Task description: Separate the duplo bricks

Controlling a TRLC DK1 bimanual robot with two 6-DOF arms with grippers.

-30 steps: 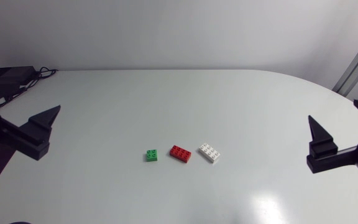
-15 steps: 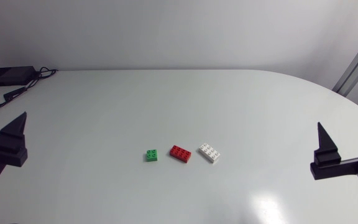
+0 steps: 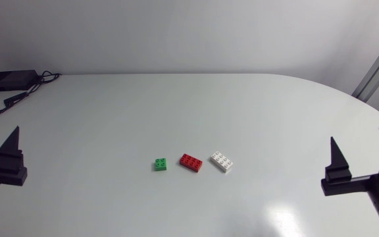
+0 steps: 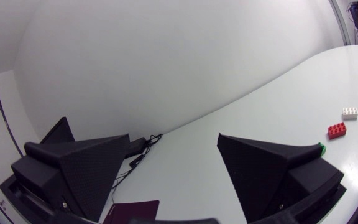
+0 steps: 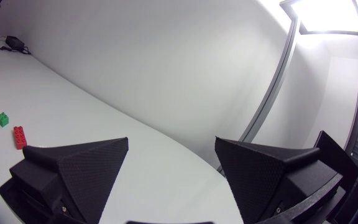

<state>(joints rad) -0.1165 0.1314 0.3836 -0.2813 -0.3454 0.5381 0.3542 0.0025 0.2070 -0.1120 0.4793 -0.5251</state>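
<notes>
Three duplo bricks lie apart in a row near the table's middle: a small green brick, a red brick and a white brick, with small gaps between them. My left gripper hangs at the left table edge, far from the bricks, and it is open and empty. My right gripper is at the right edge, also open and empty. Past my left gripper, the left wrist view shows the white brick, the red brick and a sliver of the green brick. Off to the left of my right gripper lie the green brick and the red brick.
A black box with cables sits at the table's far left corner. The white tabletop spreads wide around the bricks on every side.
My left arm has drawn back toward the left edge, away from the bricks. My right gripper shifted only slightly at the right edge. The bricks have not moved.
</notes>
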